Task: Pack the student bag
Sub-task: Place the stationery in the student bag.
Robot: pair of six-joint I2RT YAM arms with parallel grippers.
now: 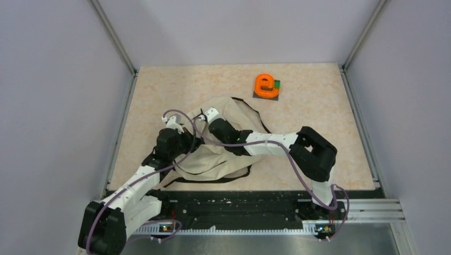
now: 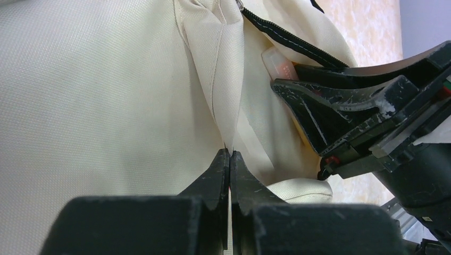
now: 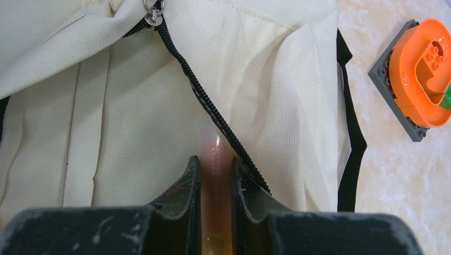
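The beige student bag [image 1: 213, 159] lies crumpled mid-table, its black zipper [image 3: 213, 114] part open. My left gripper [image 1: 183, 130] is shut on a fold of the bag's fabric [image 2: 218, 79]; the pinch shows in the left wrist view [image 2: 230, 153]. My right gripper [image 1: 213, 119] is shut on a thin translucent orange ruler-like strip [image 3: 216, 146] with small printed marks. The strip's tip sits at the zipper edge. The right gripper shows in its own view [image 3: 214, 159]. In the left wrist view the strip [image 2: 276, 61] pokes from the right fingers [image 2: 330, 106] beside the zipper.
An orange toy block [image 1: 266, 84] on a small grey baseplate [image 3: 384, 64] stands at the back right, apart from the bag. A black strap [image 3: 353, 143] runs along the bag's right edge. Grey walls close in the table on three sides.
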